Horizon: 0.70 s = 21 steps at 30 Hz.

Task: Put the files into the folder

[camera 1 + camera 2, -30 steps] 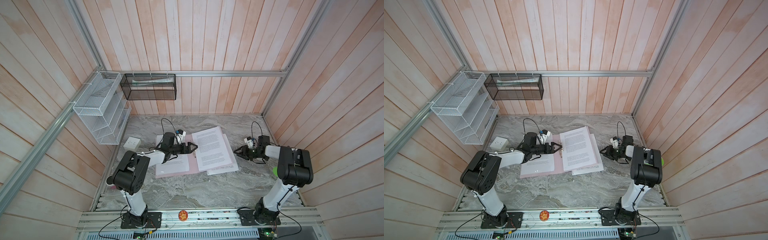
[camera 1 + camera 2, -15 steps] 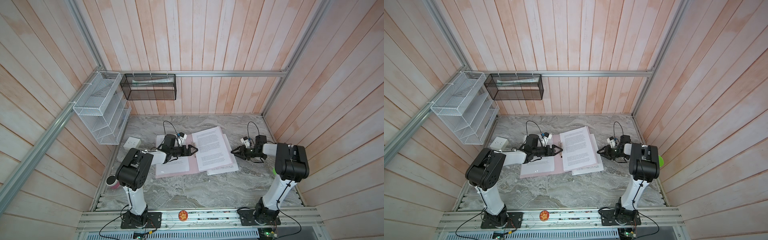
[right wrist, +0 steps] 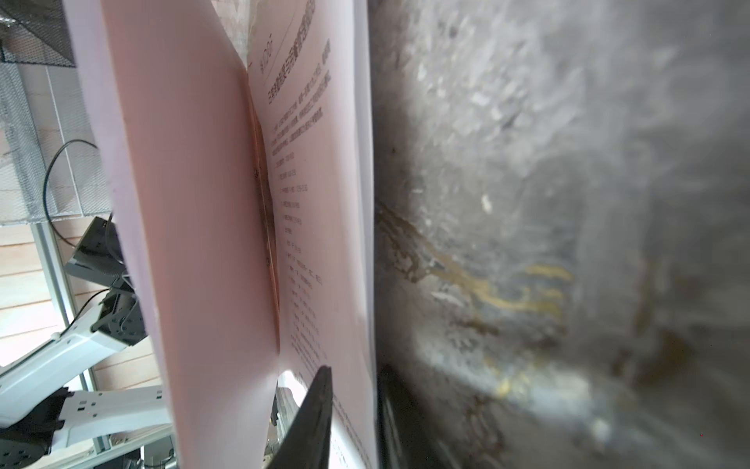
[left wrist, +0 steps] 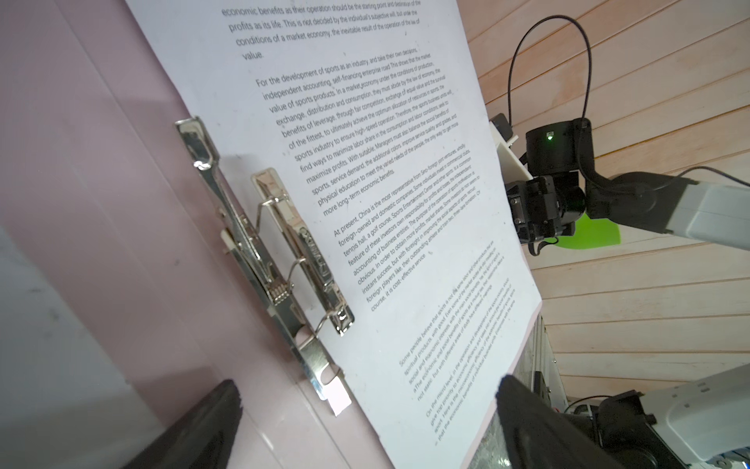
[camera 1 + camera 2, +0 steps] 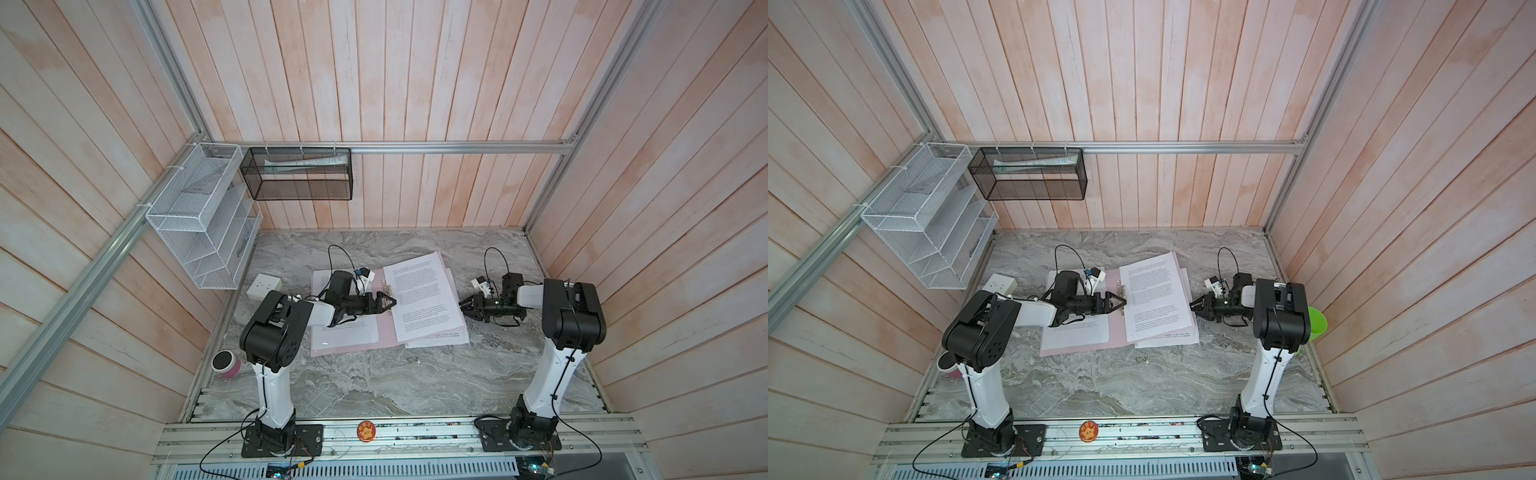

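The pink folder (image 5: 385, 332) (image 5: 1117, 332) lies open on the marble table, its silver clip (image 4: 284, 251) at the spine. White printed files (image 5: 419, 291) (image 5: 1152, 286) lie on its right half, and more stick out beneath that cover. My left gripper (image 5: 392, 300) (image 4: 367, 390) hovers open over the spine beside the clip. My right gripper (image 5: 460, 305) (image 3: 353, 367) is at the files' right edge. One finger is between the pink cover (image 3: 182, 162) and a printed sheet (image 3: 312, 203); the other is under that sheet, on the table. Whether they pinch it is unclear.
A white wire rack (image 5: 199, 224) and a black mesh basket (image 5: 299, 174) hang on the back left walls. A white socket box (image 5: 264, 284) and a pink cup (image 5: 226, 363) sit at the left edge. A green cup (image 5: 1316, 326) stands behind the right arm.
My right gripper has slid left to the edge of the sheets and its jaws have narrowed around it. The left gripper has stayed open over the spine.
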### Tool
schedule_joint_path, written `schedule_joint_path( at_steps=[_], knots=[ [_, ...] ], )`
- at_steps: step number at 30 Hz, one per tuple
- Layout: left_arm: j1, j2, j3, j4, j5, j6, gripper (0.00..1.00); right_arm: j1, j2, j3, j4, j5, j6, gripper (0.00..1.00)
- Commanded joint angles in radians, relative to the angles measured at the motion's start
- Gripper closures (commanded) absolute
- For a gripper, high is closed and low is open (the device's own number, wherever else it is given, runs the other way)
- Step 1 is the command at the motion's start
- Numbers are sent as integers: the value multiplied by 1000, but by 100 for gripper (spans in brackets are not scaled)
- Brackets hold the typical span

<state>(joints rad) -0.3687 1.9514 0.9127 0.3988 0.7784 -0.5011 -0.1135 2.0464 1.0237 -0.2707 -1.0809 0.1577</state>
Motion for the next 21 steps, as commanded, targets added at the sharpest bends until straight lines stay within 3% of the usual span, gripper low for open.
schedule_joint_path(
  at_steps=[1,4,6,11,21],
  knots=[
    [5,27,17,13,9,-3,0,9,51,-18,-36,48,-6,90],
    [9,26,17,15,14,-6,0,7,39,-35,4,-4,21,100],
    [12,19,13,20,18,-11,0,-5,19,-54,55,-61,61,100],
    [22,6,4,21,19,-14,0,-46,-77,-148,371,-203,315,100],
    [25,-6,8,3,7,-16,0,-114,-276,-248,876,-172,806,100]
  ],
)
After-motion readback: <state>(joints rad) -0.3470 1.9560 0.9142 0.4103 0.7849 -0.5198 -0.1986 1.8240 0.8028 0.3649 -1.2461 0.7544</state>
